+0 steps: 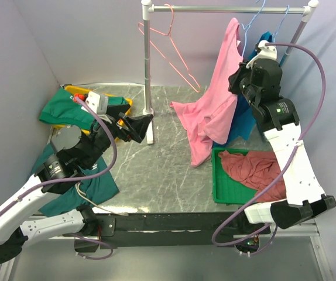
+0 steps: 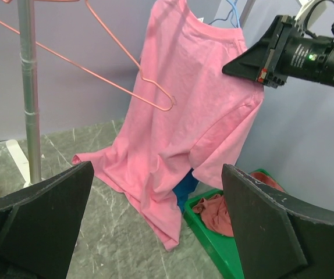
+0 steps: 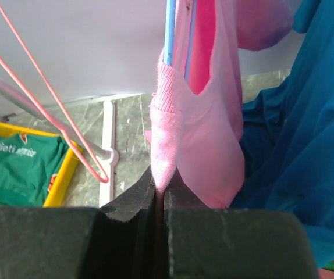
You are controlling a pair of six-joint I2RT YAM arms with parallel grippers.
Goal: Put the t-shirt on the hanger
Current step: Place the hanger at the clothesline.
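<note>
While pinching the pink t-shirt (image 1: 215, 105) by its ribbed edge with the right gripper (image 3: 159, 196), leaves it hanging creased on the blue hanger (image 3: 169, 29), left gripper (image 1: 140, 127) spread wide.

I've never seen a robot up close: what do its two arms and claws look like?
Both arms have white shells and black joints: the left arm, the right arm. The left gripper and right gripper are matte black, flat and wedge-shaped. A lilac cable loops alongside each arm. A small green light glows near the right gripper.
</note>
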